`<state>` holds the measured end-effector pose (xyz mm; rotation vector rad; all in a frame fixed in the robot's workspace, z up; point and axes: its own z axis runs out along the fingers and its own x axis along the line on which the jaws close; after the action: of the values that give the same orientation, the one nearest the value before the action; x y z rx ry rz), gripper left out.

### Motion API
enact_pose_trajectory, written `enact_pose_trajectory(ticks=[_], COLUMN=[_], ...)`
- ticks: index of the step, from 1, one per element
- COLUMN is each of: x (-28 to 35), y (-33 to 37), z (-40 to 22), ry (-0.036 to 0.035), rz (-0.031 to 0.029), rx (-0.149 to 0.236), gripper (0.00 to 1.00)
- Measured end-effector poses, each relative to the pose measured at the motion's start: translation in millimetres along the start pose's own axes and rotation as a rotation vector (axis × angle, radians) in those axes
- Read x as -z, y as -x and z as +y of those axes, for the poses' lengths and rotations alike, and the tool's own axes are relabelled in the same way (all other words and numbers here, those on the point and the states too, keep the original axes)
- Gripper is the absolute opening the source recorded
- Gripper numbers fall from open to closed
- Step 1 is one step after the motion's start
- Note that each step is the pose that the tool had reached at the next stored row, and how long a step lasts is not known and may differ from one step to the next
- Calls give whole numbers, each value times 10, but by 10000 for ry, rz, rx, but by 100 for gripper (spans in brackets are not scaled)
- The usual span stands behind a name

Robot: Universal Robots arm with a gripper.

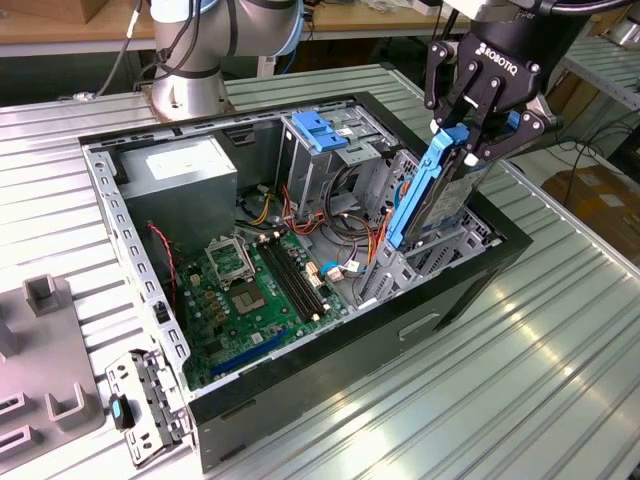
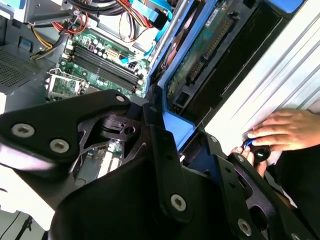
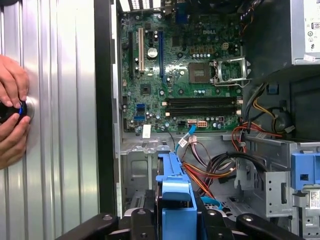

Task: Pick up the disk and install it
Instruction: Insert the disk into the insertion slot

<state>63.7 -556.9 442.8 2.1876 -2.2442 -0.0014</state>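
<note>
The disk [image 1: 432, 200] is a flat drive with blue side rails, standing on edge and tilted at the exterior view's right end of the open computer case [image 1: 455, 300]. My gripper [image 1: 476, 134] is shut on its top end, one black finger on each side. The disk's lower end sits in the metal drive bay [image 1: 415, 262] of the case. The second wrist view has the disk's green circuit-board face [image 2: 200, 57] and a blue rail running out from the gripper [image 2: 167, 150]. In the first wrist view the blue rail [image 3: 175, 197] rises between the fingers [image 3: 137, 222].
A grey power-supply box [image 1: 185, 172], a metal cage with a blue top [image 1: 322, 132], the motherboard [image 1: 250, 290] and loose cables [image 1: 350, 240] lie in the case. A person's hands [image 3: 12, 117] rest on the ribbed table beside it. Grey fixtures [image 1: 45, 295] and a bracket [image 1: 140, 400] lie at the exterior view's left.
</note>
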Motion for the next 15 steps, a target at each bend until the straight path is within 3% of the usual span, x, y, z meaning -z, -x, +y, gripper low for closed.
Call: enact_pose_trajectory(ticks=[4,15], x=[22,85], y=[-7,-20], z=[0,-1], ry=[-1,-16], rz=[-38,-67], rx=[0,-9], gripper=[37,37])
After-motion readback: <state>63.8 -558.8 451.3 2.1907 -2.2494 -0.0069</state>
